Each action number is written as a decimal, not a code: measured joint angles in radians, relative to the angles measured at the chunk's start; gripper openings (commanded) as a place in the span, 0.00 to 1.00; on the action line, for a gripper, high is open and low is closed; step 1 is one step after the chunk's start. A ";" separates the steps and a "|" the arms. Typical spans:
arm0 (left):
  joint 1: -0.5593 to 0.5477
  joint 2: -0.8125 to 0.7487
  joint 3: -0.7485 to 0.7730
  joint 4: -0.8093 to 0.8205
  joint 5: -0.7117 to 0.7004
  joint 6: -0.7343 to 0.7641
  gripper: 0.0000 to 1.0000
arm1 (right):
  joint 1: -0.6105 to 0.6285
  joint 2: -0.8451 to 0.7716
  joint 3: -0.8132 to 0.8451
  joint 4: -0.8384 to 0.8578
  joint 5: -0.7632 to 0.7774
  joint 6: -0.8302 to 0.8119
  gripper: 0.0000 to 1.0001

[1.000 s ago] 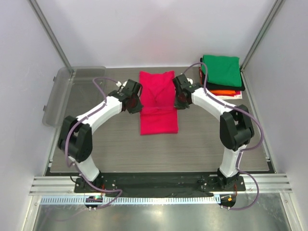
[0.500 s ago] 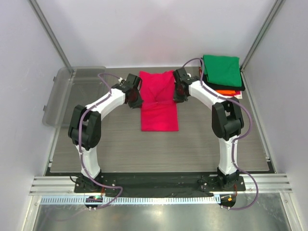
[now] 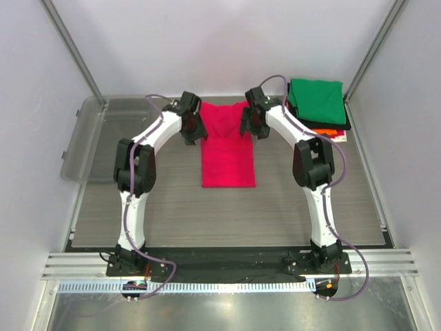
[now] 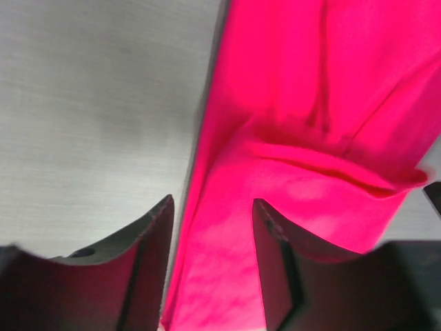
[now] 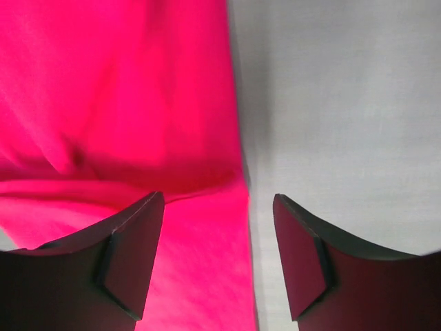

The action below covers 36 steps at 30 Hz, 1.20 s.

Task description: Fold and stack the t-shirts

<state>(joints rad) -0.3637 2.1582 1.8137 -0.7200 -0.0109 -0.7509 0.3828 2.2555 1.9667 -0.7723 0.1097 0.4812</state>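
left fingers (image 4: 148, 262) and right fingers (image 5: 131, 262) now farther up pink t-shirt (image 3: 227, 162), both spread wide, straddling its side edges.

Two matching robot arms. The left arm (image 3: 155, 132) and the right arm (image 3: 284, 129) each have smooth white shells linking bulky black joint housings. A thin mauve left cable (image 3: 153, 97) runs along one arm, and a matching right cable (image 3: 274, 77) along the other. Both arms are bolted to a long black base plate (image 3: 227, 261) at six o'clock in the overhead view. Close up, the left gripper (image 4: 212, 207) and the right gripper (image 5: 218, 200) each show two matte black, wedge-shaped fingers (image 5: 131, 255) with bevelled edges.
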 measured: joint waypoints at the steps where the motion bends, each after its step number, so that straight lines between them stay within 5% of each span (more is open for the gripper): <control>1: 0.012 0.044 0.078 -0.033 0.014 0.003 0.53 | -0.007 0.048 0.097 -0.042 0.000 -0.003 0.71; 4: 0.047 0.133 0.283 -0.122 0.027 0.023 0.54 | -0.020 0.111 0.285 -0.089 0.001 -0.008 0.72; 7: 0.067 0.100 0.330 -0.159 0.026 0.032 0.54 | -0.031 0.043 0.262 -0.088 -0.005 -0.010 0.72; 16: 0.051 -0.344 -0.255 -0.023 0.100 0.016 0.54 | -0.031 -0.457 -0.513 0.094 -0.189 0.028 0.70; 20: 0.023 -0.437 -0.492 0.059 0.138 -0.004 0.54 | -0.028 -0.544 -0.775 0.172 -0.290 0.069 0.66; 28: -0.006 -0.519 -0.850 0.268 0.211 -0.074 0.54 | -0.027 -0.564 -1.011 0.340 -0.404 0.132 0.57; 36: -0.036 -0.523 -0.889 0.387 0.229 -0.108 0.50 | -0.027 -0.558 -1.056 0.468 -0.450 0.158 0.39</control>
<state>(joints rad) -0.3996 1.6356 0.9249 -0.3328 0.2180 -0.8589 0.3561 1.6970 0.9104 -0.3042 -0.3405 0.6388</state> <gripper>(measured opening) 0.506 0.433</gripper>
